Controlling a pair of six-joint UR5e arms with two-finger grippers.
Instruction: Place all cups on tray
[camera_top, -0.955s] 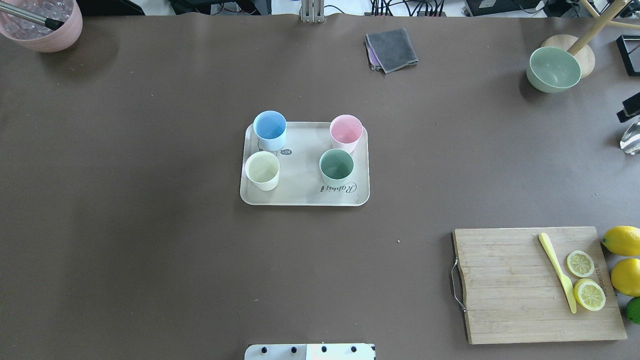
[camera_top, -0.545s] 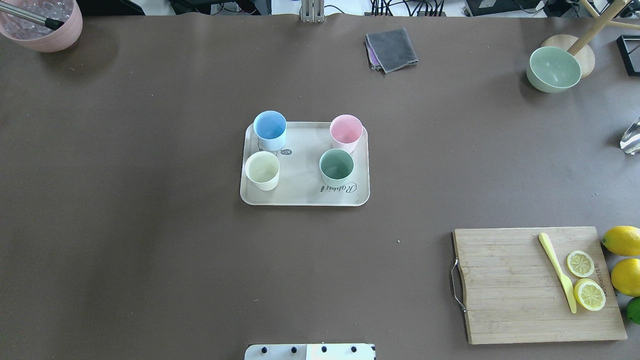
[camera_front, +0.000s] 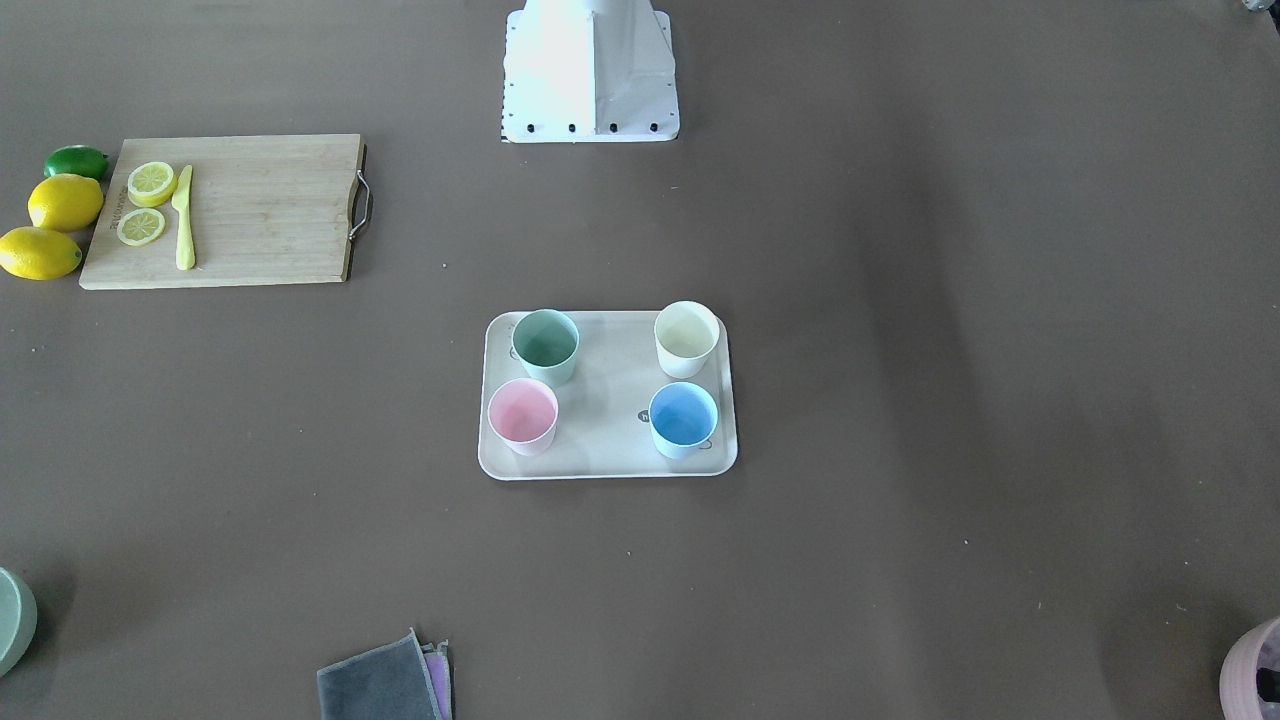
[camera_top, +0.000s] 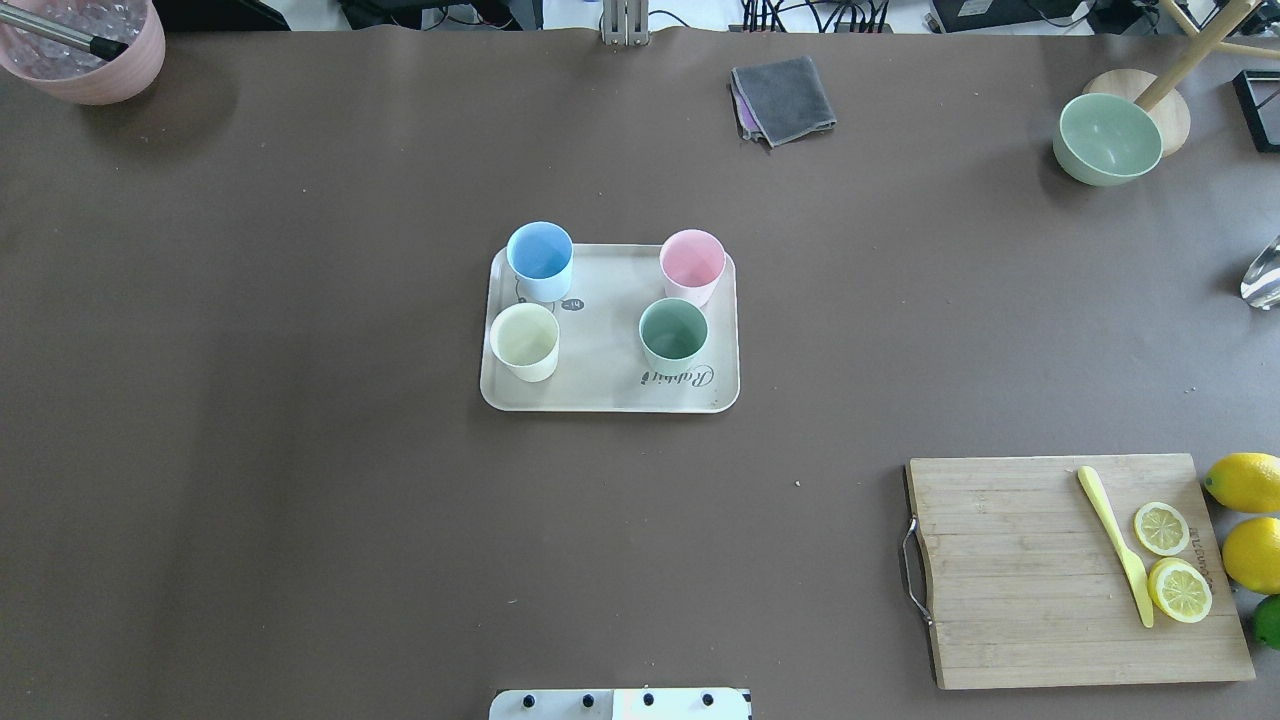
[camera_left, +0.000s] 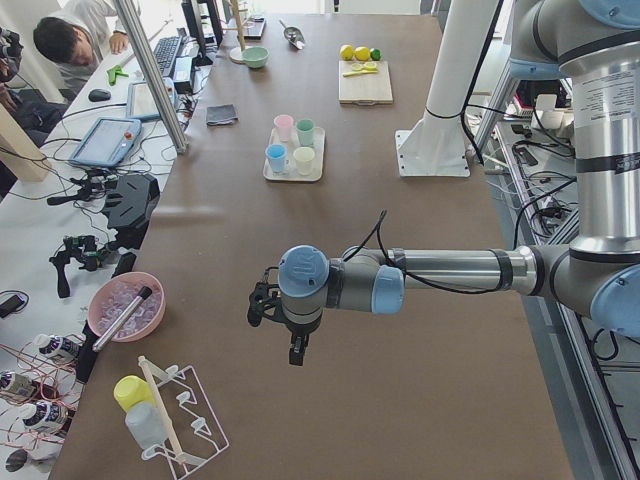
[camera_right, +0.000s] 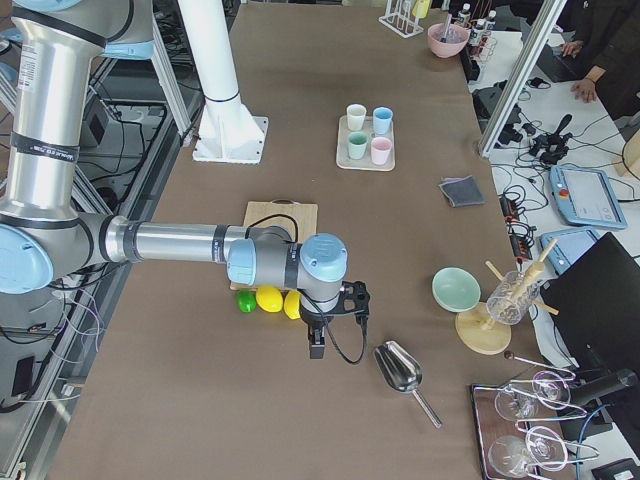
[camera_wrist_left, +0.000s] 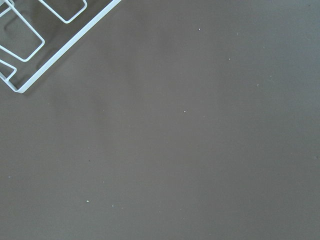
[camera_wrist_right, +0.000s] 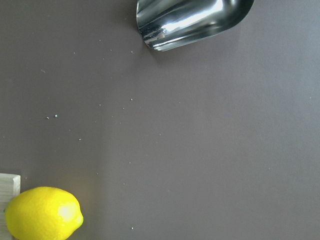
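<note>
the tray (camera_top: 610, 395) reads "rabbit" (upside down in the overhead view) by the green cup (camera_top: 673, 333); left gripper (camera_left: 260, 304) and right gripper (camera_right: 356, 300) hang above the table (camera_top: 300, 450), and i cannot tell whether either is open.

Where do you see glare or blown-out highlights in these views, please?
Exterior front-facing view: the white robot pedestal is blown out, nearly featureless. Right wrist-mounted view: the shiny steel scoop carries bright glare streaks; the yellow lemon a small highlight. Overhead exterior view: the flat beige rectangular tray looks evenly lit, without glare.
</note>
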